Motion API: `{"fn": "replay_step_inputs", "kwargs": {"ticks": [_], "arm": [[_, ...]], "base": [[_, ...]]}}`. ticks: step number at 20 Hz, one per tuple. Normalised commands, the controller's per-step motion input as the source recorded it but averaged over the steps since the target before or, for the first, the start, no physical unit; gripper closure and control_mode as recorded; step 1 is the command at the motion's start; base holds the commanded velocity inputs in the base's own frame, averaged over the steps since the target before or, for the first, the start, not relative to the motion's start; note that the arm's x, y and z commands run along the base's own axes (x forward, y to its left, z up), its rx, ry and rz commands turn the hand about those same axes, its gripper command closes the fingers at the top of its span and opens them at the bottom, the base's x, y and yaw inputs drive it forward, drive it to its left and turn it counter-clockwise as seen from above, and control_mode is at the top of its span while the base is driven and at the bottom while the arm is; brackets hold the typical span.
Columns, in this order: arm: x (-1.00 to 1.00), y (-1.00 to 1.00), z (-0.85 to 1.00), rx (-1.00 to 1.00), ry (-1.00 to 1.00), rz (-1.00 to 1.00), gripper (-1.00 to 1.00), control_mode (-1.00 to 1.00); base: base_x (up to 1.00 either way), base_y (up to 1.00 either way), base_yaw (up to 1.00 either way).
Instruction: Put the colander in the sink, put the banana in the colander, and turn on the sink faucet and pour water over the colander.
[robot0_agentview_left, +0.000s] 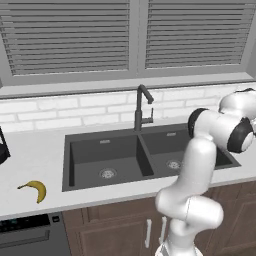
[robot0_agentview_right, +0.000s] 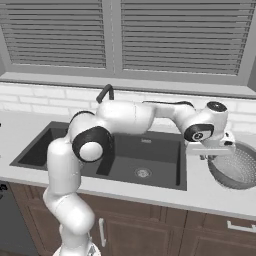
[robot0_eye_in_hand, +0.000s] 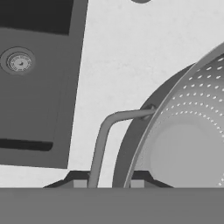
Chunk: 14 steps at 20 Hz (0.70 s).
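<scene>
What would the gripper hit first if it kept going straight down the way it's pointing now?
The gripper is already shut on the colander by its handle, pointing down. Straight on it would likely press the colander against the countertop just below; depth is unclear.

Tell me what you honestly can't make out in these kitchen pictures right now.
- Gripper fingertips: hand view, cut off by the bottom edge, so the contact with the round perforated silvery metal colander handle is unseen.
- Colander's far side: right base view, cut off by the right edge.
- Dark double-basin sink: right base view, partly hidden behind the white arm.
</scene>
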Motion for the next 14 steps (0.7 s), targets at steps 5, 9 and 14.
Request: {"fn": "replay_step_inputs", "kwargs": {"ticks": [5, 9, 14], "arm": [[-0.61, 1.0, 0.09, -0.18, -0.09, 0.07, 1.0, -1.0], [-0.52, 1.0, 0.14, -0.09, 0.0, 0.12, 1.0, -1.0], [-0.31, 1.0, 0.38, -0.01, 0.12, 0.14, 1.0, -1.0]], "base": [[0.0, 0.0, 0.0], [0.0, 0.0, 0.0], [0.0, 0.0, 0.0]]}}
